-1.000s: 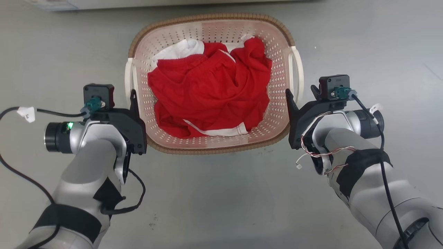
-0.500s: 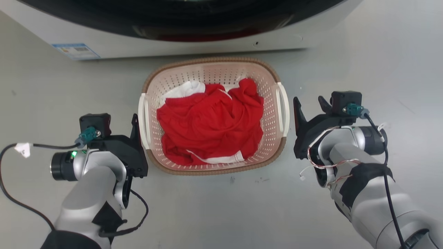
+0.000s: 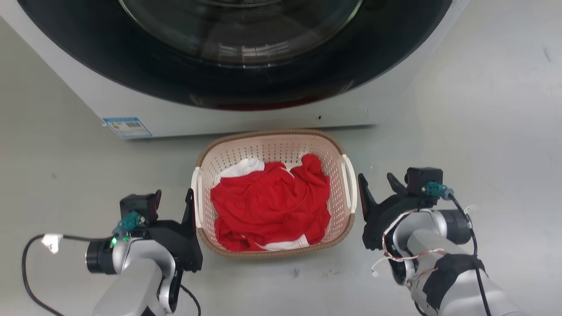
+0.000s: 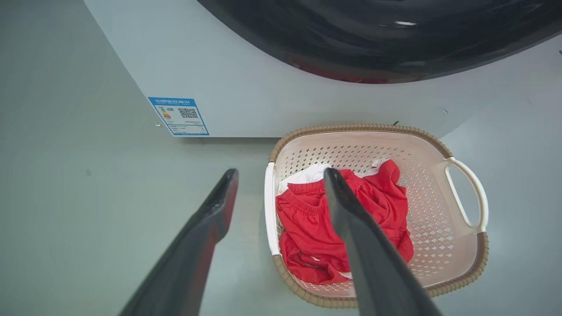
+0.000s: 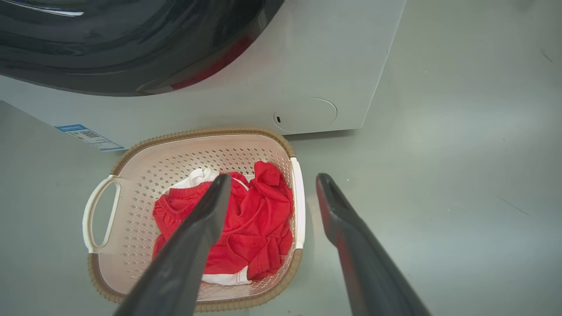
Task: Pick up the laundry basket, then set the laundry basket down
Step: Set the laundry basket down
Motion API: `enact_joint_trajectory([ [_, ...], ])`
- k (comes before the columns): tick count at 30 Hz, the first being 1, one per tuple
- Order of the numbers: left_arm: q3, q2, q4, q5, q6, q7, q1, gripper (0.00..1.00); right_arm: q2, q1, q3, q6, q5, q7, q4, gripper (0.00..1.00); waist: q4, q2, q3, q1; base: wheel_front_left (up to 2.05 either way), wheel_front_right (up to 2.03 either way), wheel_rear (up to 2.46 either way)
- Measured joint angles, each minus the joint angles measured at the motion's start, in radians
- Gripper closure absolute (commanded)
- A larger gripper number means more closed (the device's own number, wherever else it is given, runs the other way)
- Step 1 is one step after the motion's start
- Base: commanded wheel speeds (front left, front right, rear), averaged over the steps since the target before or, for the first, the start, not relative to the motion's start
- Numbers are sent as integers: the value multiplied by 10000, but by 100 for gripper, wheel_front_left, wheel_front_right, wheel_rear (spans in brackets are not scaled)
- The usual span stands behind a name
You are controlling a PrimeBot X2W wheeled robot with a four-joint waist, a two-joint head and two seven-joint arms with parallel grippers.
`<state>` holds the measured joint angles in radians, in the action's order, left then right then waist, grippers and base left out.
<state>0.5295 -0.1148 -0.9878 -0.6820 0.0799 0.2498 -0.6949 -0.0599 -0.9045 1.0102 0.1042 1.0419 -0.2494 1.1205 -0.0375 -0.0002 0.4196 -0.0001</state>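
- Both pairs of fingers are spread wide and hold nothing, on the left gripper [image 3: 174, 193] and the right gripper [image 3: 375, 177] alike
- The laundry basket [image 3: 268, 151] sits on the floor [image 3: 483, 131] between them, its long axis running from one gripper to the other, a white handle facing each
- The left looks nearer, its inner finger just beside the left handle [image 3: 196, 197]; the right stands slightly off the right handle [image 3: 350, 184]
- Red clothes [image 3: 272, 206] lie inside; the washer [image 3: 219, 118] is close behind

Matt perforated plastic basket [image 3: 272, 151] with woven-look rim; soft red cloth [image 3: 270, 206]; glossy glass washer door [image 3: 237, 26]; smooth floor [image 3: 461, 109].
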Motion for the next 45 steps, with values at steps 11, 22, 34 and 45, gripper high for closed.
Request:
enact_joint_trajectory([
  [11, -376, -125, 1563, 608, 167, 0, 2066, 0, -140, 1648, -832, 27, -640, 2, -1220, 0, 14, 0, -1557, 0, 0, 0, 0],
  [22, -966, -291, 3831, 1484, 347, 0, 4604, 0, -476, 4013, -2125, 199, -1843, 0, -3162, 0, 135, 1, -3090, 0, 0, 0, 0],
  [34, -1542, -343, 5753, 2257, 433, 0, 6132, 0, -639, 5976, -3534, 209, -3290, 2, -4888, 0, 131, 1, -3771, 1, 0, 0, 0],
  [45, -1827, -307, 6803, 3066, 435, 0, 6980, 0, -635, 7404, -4606, 232, -4706, 2, -6364, 0, 46, 2, -3945, 1, 0, 0, 0],
])
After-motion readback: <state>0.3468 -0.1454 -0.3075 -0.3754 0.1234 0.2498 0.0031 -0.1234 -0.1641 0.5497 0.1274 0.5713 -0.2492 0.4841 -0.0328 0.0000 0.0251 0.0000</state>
